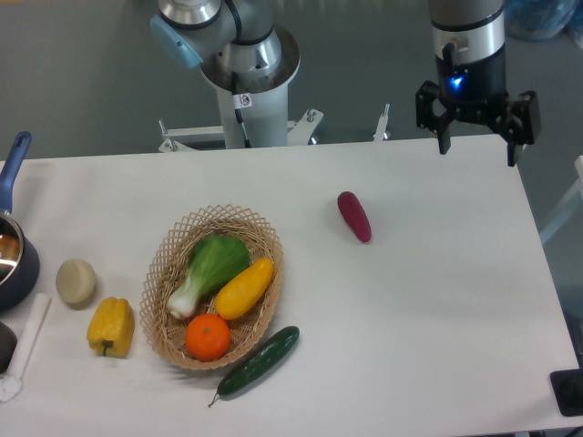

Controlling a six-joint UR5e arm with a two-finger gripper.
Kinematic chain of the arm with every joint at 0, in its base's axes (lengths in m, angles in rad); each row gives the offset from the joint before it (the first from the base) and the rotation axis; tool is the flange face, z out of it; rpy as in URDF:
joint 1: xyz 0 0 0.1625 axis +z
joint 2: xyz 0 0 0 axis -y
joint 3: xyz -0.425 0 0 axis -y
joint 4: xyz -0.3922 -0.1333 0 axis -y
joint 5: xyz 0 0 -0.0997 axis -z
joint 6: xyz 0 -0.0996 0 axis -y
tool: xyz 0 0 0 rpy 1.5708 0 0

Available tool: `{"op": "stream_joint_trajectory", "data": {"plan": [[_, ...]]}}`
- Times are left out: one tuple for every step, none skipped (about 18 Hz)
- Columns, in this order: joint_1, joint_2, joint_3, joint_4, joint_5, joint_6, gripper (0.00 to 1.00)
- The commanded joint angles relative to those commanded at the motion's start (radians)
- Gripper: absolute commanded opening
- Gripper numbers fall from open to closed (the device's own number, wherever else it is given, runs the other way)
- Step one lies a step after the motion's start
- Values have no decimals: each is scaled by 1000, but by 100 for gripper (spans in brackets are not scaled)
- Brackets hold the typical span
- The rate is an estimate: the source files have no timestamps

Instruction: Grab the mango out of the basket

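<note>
Resting in basket (173, 264), unlabelled mango (244, 288)

The arm's base column (248, 77) sits at about 12 o'clock, just left of centre, white and silver with a light blue cap on the joint at its upper left. The wrist (466, 36) comes down from the top edge over at 1 o'clock, a grey and silver cylinder going into a black section with a small blue light lit on it. Below that hangs the gripper (477, 150), black, pointing down at a slant. Its two fingers (444, 137) are spread wide apart with nothing between them. It's held up high at the far right, touching nothing.
</note>
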Motion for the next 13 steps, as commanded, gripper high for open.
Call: {"op": "stream_joint_trajectory", "data": {"plan": [[-2,0,-2,3,2,2,100],[-2,0,0,2,2,0,100],[-2,0,-2,0,0,0,100],[-2,2,-11,0,-2,-2,100],[-5,6,-24,0,-3,-5,100],[-6,17,-49,0,-6,-11,100],[-8,31,-76,2,-17,-12,100],[-8,38,-101,14,-35,-14,100],[-8,47,-121,32,-57,-17,100],[-9,61,-144,44,-70,-34,100],[-15,74,-159,51,-80,-58,100],[-21,78,-167,52,-89,-92,100],[-32,83,-173,52,-95,-128,100]]}}
